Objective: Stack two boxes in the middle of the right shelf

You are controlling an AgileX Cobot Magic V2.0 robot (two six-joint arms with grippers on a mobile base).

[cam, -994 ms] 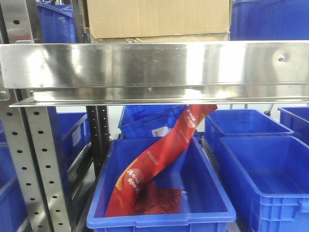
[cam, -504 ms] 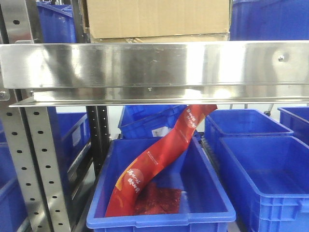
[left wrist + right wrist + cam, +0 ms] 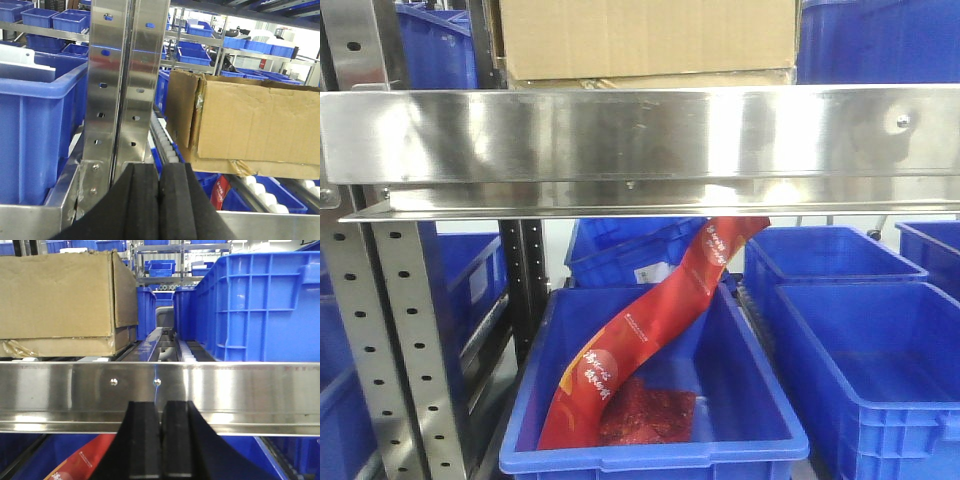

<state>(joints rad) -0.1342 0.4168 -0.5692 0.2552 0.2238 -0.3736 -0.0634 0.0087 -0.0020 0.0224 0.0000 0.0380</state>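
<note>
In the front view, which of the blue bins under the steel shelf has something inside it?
The near-centre blue bin, directly below the shelf rim: a long red packet leans in it. The bin to its right shows only bare blue floor.

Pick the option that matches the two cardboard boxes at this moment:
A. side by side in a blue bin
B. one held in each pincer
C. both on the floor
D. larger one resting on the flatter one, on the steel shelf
D: the large cardboard box sits on the flatter cardboard box on the steel shelf, while the left pincer and right pincer are shut on nothing.
</note>
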